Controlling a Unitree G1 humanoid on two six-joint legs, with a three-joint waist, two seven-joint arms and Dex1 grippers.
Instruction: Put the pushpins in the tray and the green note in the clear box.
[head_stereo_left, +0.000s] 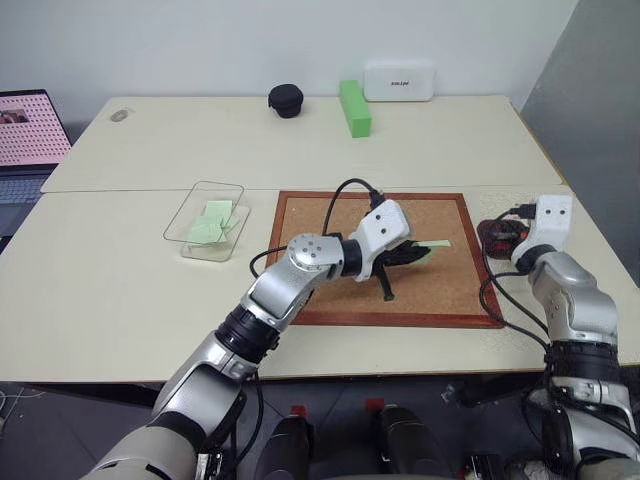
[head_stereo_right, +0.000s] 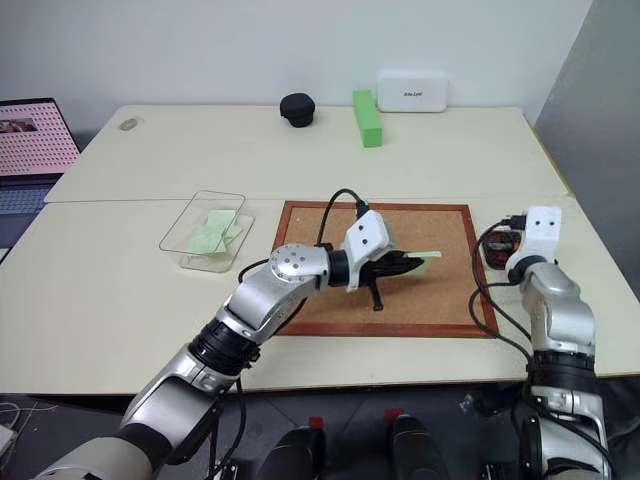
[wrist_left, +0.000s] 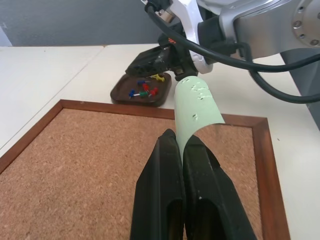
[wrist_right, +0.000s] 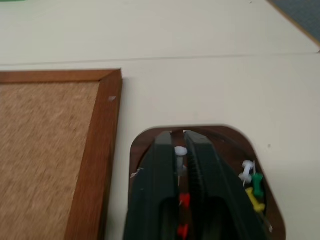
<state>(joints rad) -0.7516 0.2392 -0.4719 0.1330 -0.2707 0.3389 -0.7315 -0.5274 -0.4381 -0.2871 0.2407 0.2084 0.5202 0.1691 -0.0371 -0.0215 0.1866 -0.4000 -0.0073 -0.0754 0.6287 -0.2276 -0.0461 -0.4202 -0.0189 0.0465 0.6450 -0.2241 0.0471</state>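
Laptop (head_stereo_left: 30, 135) at the table's (head_stereo_left: 120, 290) far left edge shows a pink screen; its writing is too small to read. Further right the clear box (head_stereo_left: 205, 221) lies with its long axis running away from the robot, tilted slightly toward the right, and pale green slips lie inside it. Beside it is the corkboard (head_stereo_left: 330, 215), wood-framed, its long side running left to right. Over the board the left gripper (wrist_left: 181, 150) points to the right, its fingers (wrist_left: 160, 170) pressed together on one end of the green note (wrist_left: 196, 107). The note sticks out past the fingertips toward the tray (wrist_left: 120, 93), in line with the fingers, curled into a half tube, with small pin holes in its far end. Behind the board, at the table's back, stand a black round object (head_stereo_left: 286, 100), a bright green block (head_stereo_left: 354, 107) and a white device (head_stereo_left: 399, 81) whose grey label cannot be read. Just off the board's right edge sits the tray, holding pushpins (wrist_left: 144, 90) in blue, red, green, yellow and white. The right gripper (wrist_right: 182, 142) hangs right over the tray, fingers parted by a narrow gap, a white pin (wrist_right: 180, 151) seen in that gap; whether it is gripped I cannot tell.
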